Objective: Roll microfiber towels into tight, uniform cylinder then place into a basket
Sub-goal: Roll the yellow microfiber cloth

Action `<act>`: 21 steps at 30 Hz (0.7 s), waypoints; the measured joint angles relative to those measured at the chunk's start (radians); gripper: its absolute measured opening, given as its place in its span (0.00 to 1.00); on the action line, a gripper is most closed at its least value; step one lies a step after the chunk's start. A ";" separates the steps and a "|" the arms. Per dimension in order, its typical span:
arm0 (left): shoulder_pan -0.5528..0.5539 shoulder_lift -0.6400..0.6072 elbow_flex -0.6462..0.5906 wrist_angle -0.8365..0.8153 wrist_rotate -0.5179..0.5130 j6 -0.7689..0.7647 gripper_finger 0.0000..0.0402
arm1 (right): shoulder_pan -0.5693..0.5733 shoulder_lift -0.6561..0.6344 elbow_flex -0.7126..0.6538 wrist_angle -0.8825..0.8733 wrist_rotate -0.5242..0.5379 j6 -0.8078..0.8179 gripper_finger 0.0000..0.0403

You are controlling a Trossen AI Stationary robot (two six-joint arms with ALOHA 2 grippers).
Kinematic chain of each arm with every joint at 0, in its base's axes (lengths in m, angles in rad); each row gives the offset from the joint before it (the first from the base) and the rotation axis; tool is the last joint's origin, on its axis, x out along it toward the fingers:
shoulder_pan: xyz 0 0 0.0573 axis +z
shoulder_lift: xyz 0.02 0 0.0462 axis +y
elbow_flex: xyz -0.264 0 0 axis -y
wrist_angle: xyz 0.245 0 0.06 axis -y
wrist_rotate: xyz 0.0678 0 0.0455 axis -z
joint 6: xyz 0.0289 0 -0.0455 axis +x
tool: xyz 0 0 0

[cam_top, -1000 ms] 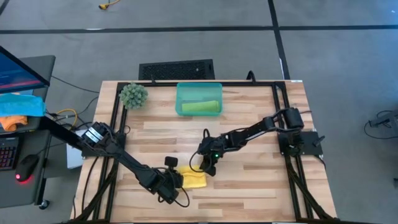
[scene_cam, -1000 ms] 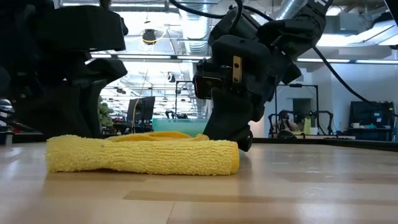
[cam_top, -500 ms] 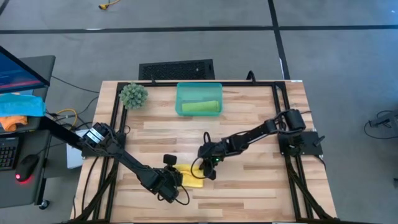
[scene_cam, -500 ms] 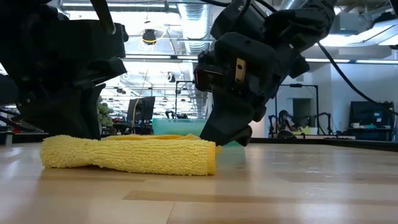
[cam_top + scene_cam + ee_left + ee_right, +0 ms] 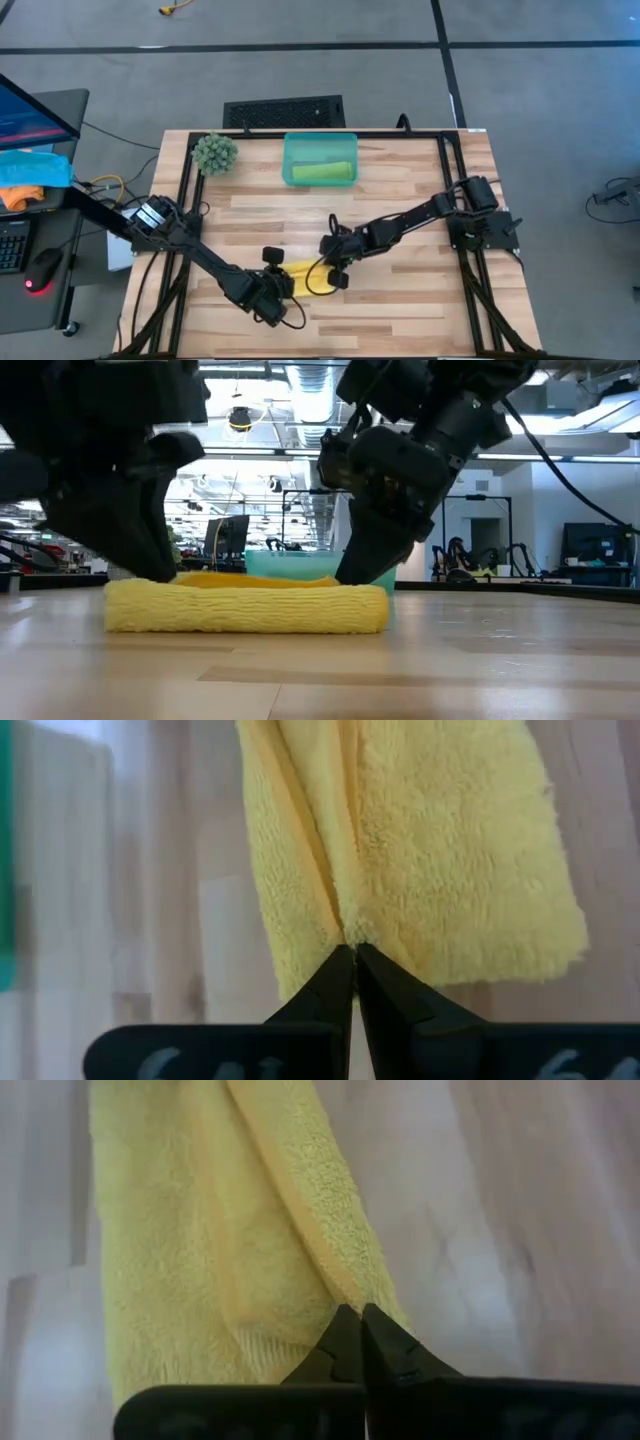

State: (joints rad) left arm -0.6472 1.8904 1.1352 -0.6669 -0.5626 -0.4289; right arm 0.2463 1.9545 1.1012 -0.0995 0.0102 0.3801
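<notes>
Now | left end effector (image 5: 283, 287) clenched on yellow towel (image 5: 307, 280) edge | right end effector (image 5: 333, 277) clenched on opposite edge

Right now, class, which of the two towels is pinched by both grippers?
The yellow towel on the table: left gripper and right gripper pinch it; the green towel lies in the basket.

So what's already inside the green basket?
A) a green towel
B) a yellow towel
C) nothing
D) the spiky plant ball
A: a rolled green towel lies in the basket, while the yellow towel is on the table between both grippers.
</notes>
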 joint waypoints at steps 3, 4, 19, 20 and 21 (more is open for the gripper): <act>-0.009 -0.002 0.035 -0.016 0.001 -0.003 0.02 | 0.011 0.000 0.029 -0.051 0.048 -0.022 0.00; -0.013 -0.002 0.046 -0.016 0.001 -0.004 0.02 | 0.016 0.000 0.036 -0.061 0.064 -0.024 0.00; -0.033 -0.003 0.037 0.084 0.025 -0.036 0.02 | 0.064 -0.001 0.070 -0.110 0.176 -0.052 0.01; -0.027 -0.003 0.026 0.094 0.041 -0.038 0.02 | 0.067 -0.001 0.070 -0.112 0.176 -0.052 0.02; -0.020 -0.003 0.014 0.113 0.063 -0.038 0.02 | 0.068 -0.001 0.070 -0.115 0.176 -0.052 0.03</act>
State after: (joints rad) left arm -0.6670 1.8874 1.1491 -0.5541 -0.5000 -0.4667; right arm 0.3145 1.9537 1.1713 -0.2141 0.1860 0.3283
